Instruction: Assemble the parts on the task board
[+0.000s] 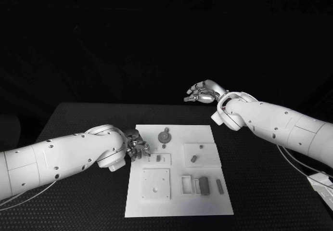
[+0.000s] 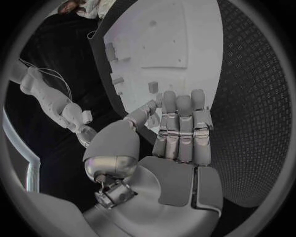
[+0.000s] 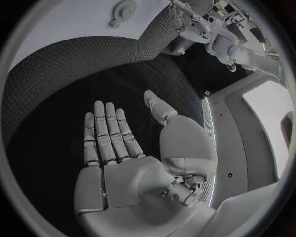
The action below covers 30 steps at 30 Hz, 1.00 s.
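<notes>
The white task board (image 1: 177, 202) lies in the middle of the black table. Grey parts lie on it: a round one (image 1: 165, 136) near the far edge, a small block (image 1: 159, 157), a peg (image 1: 194, 157) and upright bars (image 1: 203, 184) toward the near right. My left hand (image 1: 136, 147) hovers at the board's left edge beside the small block, fingers bent and together, holding nothing (image 2: 179, 133). My right hand (image 1: 201, 92) is raised beyond the table's far edge, well away from the board, flat and holding nothing (image 3: 114, 143). The board (image 3: 68, 22) and round part (image 3: 123, 9) lie beyond its fingertips.
Two raised white square plates sit on the board, one near left (image 1: 156, 183) and one centre right (image 1: 201, 154). Textured black table (image 1: 83, 120) surrounds the board on every side. A cable and a white box (image 1: 320, 180) lie at the table's right edge.
</notes>
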Tool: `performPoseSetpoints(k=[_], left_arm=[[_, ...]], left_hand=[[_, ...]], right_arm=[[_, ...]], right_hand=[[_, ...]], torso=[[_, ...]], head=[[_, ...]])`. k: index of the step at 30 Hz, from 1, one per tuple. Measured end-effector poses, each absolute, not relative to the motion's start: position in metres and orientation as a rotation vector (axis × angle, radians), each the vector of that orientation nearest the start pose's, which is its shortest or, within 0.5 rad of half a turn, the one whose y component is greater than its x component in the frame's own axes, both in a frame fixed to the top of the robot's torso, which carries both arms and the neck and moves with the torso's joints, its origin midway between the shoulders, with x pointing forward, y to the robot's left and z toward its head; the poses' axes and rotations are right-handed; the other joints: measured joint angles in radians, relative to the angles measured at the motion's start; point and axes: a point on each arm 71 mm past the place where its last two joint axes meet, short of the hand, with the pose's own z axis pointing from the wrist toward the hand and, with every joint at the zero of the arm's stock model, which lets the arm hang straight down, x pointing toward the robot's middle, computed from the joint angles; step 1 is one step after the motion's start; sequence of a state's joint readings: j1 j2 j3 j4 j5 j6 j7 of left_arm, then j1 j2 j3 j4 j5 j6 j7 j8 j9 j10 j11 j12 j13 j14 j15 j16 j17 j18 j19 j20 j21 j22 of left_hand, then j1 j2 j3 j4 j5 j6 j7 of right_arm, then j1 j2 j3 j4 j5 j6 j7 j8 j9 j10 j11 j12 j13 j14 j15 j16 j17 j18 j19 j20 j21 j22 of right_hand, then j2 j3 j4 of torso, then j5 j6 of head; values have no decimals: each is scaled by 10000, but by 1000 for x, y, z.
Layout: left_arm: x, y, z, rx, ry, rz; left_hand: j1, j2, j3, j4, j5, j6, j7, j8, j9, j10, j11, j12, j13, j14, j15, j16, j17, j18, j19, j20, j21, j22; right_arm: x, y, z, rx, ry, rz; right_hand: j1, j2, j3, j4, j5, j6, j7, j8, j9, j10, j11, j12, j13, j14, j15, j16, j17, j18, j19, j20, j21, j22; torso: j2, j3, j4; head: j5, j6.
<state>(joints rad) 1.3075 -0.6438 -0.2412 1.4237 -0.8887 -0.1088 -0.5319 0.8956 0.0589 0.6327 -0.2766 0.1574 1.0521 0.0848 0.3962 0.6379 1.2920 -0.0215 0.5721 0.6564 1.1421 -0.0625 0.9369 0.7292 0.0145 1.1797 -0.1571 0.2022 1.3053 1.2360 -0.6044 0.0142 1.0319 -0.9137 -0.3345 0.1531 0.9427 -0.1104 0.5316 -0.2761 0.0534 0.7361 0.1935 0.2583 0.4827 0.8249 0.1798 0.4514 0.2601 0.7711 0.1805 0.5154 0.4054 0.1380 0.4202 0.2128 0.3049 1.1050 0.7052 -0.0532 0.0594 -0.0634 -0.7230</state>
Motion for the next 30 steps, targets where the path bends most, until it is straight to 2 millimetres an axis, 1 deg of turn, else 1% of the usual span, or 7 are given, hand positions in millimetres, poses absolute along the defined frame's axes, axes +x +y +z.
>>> performPoseSetpoints(k=[1, 3, 8, 16, 21, 29, 30], left_arm=[[486, 156, -244, -3308, 22847, -4480], [486, 155, -245, -3272, 22882, -4472], [485, 150, -249, -3174, 22980, -4454], [485, 150, -252, -3005, 23019, -4315], [486, 152, -254, -2959, 23024, -4191], [488, 154, -255, -2924, 23042, -4080], [488, 154, -256, -2919, 23051, -4065]], left_hand=[[0, 0, 8, -8, 0, 1, 0, 3, 0, 0, 0, 0, 0, 0, 0, 0, -8, 0, 0, 0, 0, 0], [0, 1, 7, -9, -1, 1, 0, 19, 0, 0, 0, 0, 0, 0, 1, 0, -11, 0, 0, 1, 0, 0], [1, 1, -4, -22, -22, 1, -1, 20, 1, 1, 0, 0, 0, 1, 1, 0, -11, 0, 0, 1, 0, -1], [3, 3, -5, -23, -40, 0, -3, 34, 2, 5, 3, 0, -9, 15, 16, -1, -23, -1, 0, 3, 0, 9], [3, 3, -5, -24, -46, -2, -5, 34, 2, 18, 13, 0, -9, 15, 18, -1, -23, 0, 1, 4, 0, 15], [4, 4, -17, -37, 1, -3, -10, 32, 2, 20, 13, 0, -8, 15, 19, -1, -33, 0, 15, 19, 0, 19], [4, 4, -17, -38, 1, -4, -11, 31, 2, 20, 13, 0, -8, 15, 19, -1, -33, 1, 15, 19, 0, 18]], right_arm=[[578, -227, -170, 3527, 15442, 8628], [578, -226, -170, 3560, 15456, 8666], [578, -226, -170, 3653, 15458, 8725], [578, -225, -170, 3736, 15462, 8766], [578, -225, -170, 3773, 15476, 8773], [578, -224, -170, 3799, 15487, 8777], [578, -224, -170, 3801, 15488, 8777]], right_hand=[[36, 36, -18, -10, 0, -33, 9, 0, -14, -47, 47, -154, -128, -152, 40, -161, -78, -2, -107, 17, -58, 11], [40, 40, -45, 17, 0, -178, -10, 0, -55, -99, 98, -467, -395, -437, 118, -471, -231, -153, -247, 29, -116, 83], [105, 105, -100, 72, 0, -414, -55, -85, -129, -46, 188, -796, -700, -601, 255, -713, -380, -154, -387, 39, -190, 219], [106, 105, -131, 103, 0, -465, -42, -87, -155, 23, 257, -1015, -989, -564, 293, -839, -478, -154, -436, 18, -242, 377], [106, 105, -126, 156, 0, -497, -74, -86, -165, 63, 219, -1121, -1097, -563, 293, -879, -513, -153, -435, 18, -243, 443], [106, 105, -154, 184, 0, -497, -74, -86, -176, 99, 255, -1208, -1200, -563, 292, -924, -562, -152, -435, 17, -243, 497], [106, 105, -154, 183, 0, -497, -73, -87, -176, 99, 255, -1208, -1209, -563, 292, -924, -561, -226, -435, 17, -243, 500]], torso=[[0, -1, -2], [1, 2, -2], [1, 2, -2], [2, 2, -1], [1, -1, 4], [-1, -6, 12], [-1, -6, 11]], head=[[-2, -4], [-4, -6], [-22, -13], [-12, -22], [-13, -44], [-21, -64], [-18, -63]])
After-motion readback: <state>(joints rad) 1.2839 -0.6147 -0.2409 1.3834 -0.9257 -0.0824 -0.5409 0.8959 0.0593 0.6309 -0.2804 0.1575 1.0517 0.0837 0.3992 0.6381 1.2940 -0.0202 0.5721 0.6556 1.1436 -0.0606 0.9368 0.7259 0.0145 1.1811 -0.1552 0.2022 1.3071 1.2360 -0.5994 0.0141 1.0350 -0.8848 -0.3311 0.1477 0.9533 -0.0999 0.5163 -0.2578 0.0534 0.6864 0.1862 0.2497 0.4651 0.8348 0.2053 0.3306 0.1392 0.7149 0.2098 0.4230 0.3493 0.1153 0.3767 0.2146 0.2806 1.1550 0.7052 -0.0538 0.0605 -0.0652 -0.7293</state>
